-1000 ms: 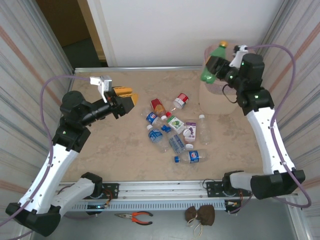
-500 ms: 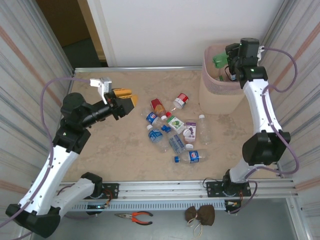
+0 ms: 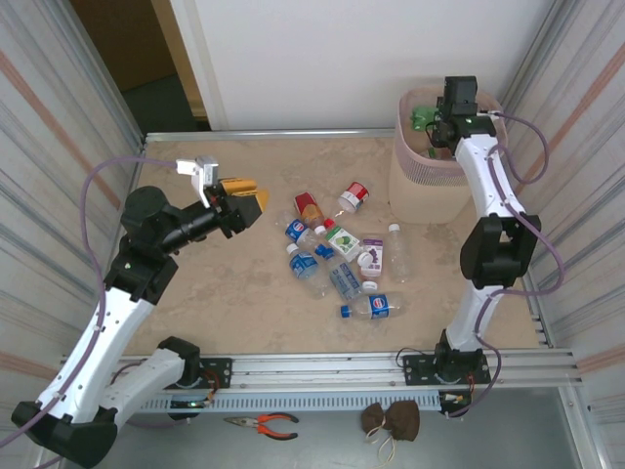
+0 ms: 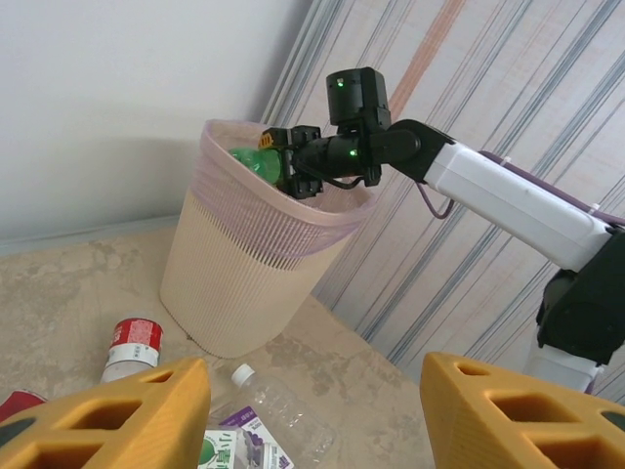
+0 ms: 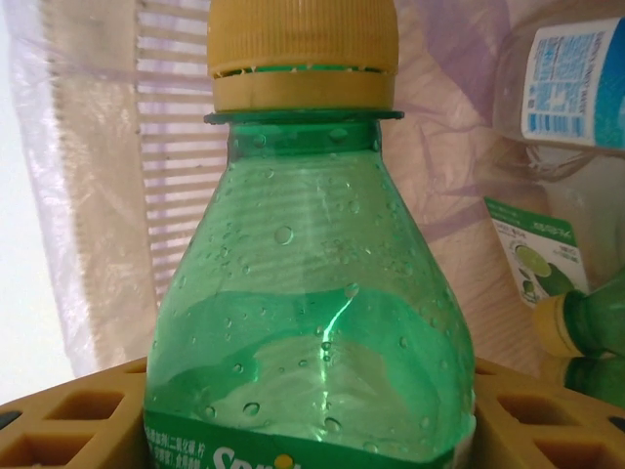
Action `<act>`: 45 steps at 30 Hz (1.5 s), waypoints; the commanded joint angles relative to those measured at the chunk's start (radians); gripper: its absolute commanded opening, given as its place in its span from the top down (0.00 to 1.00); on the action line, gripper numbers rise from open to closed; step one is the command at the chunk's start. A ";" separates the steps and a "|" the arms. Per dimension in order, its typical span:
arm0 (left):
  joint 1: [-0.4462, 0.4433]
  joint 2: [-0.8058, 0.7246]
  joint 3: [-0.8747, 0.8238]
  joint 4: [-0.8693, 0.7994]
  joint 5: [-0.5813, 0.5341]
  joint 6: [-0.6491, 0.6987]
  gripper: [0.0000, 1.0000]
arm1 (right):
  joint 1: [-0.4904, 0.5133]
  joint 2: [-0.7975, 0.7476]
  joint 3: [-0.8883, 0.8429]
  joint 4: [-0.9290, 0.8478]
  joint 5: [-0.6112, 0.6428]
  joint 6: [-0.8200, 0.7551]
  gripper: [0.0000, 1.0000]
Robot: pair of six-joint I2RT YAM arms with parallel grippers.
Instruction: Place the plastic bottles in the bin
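My right gripper point(image 3: 437, 121) is shut on a green bottle point(image 3: 422, 118) with a yellow cap point(image 5: 303, 49), held inside the mouth of the bin point(image 3: 426, 191). The left wrist view shows this bottle point(image 4: 256, 161) just inside the pink rim of the bin point(image 4: 244, 283). In the right wrist view the bottle point(image 5: 312, 322) sits between my orange fingers point(image 5: 68, 420), with other bottles point(image 5: 566, 88) lower in the bin. Several plastic bottles point(image 3: 332, 249) lie in a cluster mid-table. My left gripper point(image 3: 246, 198) hovers left of them, open and holding nothing.
Striped walls close in on both sides of the table. A clear bottle point(image 3: 395, 252) lies near the bin's base and a blue-labelled one point(image 3: 376, 307) nearest the front rail. Pliers point(image 3: 262, 424) and a brown pouch point(image 3: 391, 420) sit on the front ledge.
My right arm swung the green bottle from above the bin's left rim into the bin's mouth and stretched out toward the back. The left gripper barely shifted.
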 commanded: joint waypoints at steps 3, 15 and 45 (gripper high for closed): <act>-0.008 -0.019 -0.018 0.017 -0.012 -0.017 0.41 | 0.004 0.069 0.062 -0.016 0.012 0.109 0.44; -0.008 -0.013 -0.013 0.023 -0.019 -0.035 0.41 | -0.002 0.066 0.068 -0.060 -0.001 0.163 0.18; -0.063 0.281 0.092 -0.389 -0.289 -0.172 0.48 | -0.002 -0.382 -0.178 -0.053 -0.040 -0.237 0.18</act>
